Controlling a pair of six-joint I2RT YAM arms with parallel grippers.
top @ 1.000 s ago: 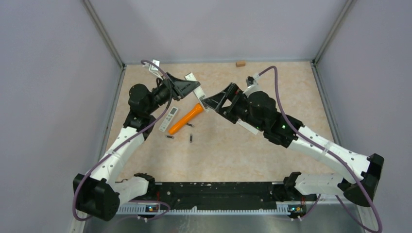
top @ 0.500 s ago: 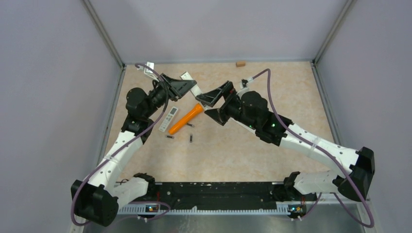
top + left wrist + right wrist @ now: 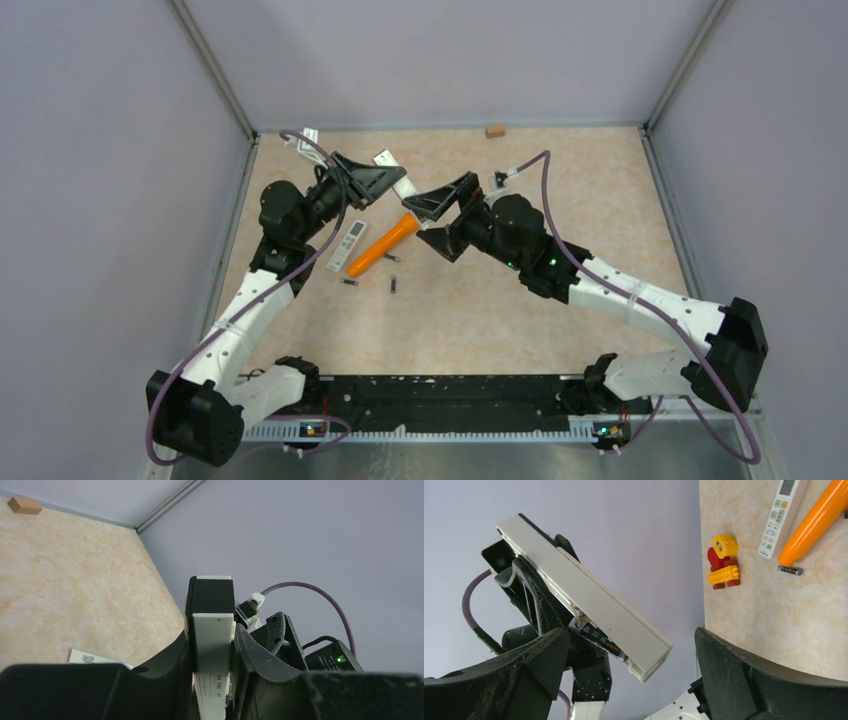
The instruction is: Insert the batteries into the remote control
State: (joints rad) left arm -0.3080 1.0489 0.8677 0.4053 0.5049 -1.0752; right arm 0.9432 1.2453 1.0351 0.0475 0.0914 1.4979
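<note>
Remote control (image 3: pixel 589 600) is clamped in left gripper (image 3: pixel 385 178), lifted off the table (image 3: pixel 620 200) and tilted, its free end poking toward right gripper (image 3: pixel 434 214). It is probably held up like this so the other arm can reach the battery bay. Left wrist view shows fingers (image 3: pixel 172 665) pinching its broad faces, leaving the narrow sides free. One battery (image 3: pixel 596 637) lies along the underside, apparently seated in the bay; can't tell if a cover is on or off. Right gripper is spread wide with nothing in it, jaws straddling the remote's end, no contact as far as I can see. That looks like staging to press or steady. Loose batteries (image 3: pixel 395 287) lie on the table near orange tube (image 3: pixel 384 246), which is just beside second remote (image 3: pixel 348 243). Toy bricks (image 3: pixel 723 562) sit off to the side, not part of the job. More cells probably need fetching.
</note>
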